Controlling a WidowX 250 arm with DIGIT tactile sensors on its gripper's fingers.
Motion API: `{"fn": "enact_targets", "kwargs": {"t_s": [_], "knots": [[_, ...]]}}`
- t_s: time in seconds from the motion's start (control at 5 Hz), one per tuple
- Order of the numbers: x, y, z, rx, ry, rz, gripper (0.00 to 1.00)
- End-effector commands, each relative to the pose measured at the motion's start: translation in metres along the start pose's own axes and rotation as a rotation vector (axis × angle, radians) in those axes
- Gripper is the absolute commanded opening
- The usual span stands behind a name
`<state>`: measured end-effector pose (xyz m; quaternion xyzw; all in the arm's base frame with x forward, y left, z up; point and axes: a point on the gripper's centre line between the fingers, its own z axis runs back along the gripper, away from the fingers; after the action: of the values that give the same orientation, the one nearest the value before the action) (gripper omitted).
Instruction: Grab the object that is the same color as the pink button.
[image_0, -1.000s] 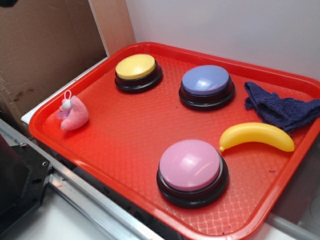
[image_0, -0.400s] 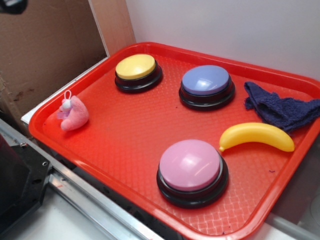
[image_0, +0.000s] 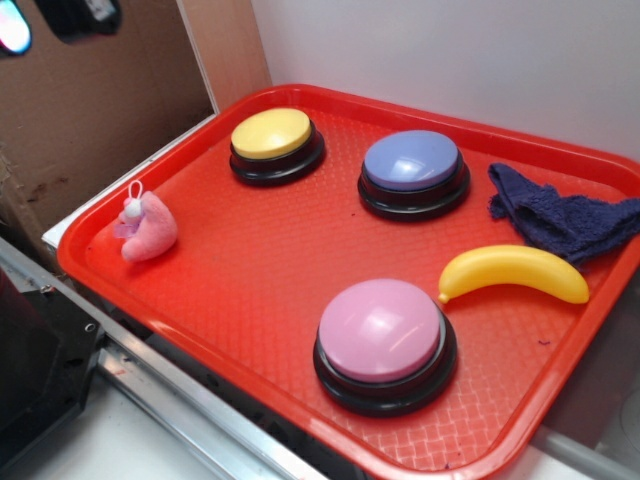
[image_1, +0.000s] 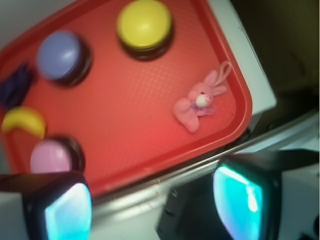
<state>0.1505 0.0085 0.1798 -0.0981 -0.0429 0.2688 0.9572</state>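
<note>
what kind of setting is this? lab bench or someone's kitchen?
Likely a lab test bench, not a kitchen: a red tray of props, namely three dome buttons like the pink button, a toy banana and a pink plush toy, with cardboard backing and a metal rail.

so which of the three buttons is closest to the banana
The pink button, at the tray's near edge; the banana's tip nearly reaches its dome. The lavender-blue and yellow buttons sit farther back.

small pink plush toy (image_0: 148, 230) lying near tray corner, glossy pink button (image_0: 381, 332) well apart
</note>
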Motion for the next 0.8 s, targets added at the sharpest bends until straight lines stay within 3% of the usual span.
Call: {"fn": "enact_targets", "kwargs": {"t_s": [0.0,0.2,0.6], "knots": [[0.019,0.021,-0.053,0.018,-0.068,0.496,1.00],[0.029,0.035,-0.096,0.060,-0.108,0.667,1.00],[0.041,0.053,-0.147,0.155,-0.167,0.779,1.00]]}}
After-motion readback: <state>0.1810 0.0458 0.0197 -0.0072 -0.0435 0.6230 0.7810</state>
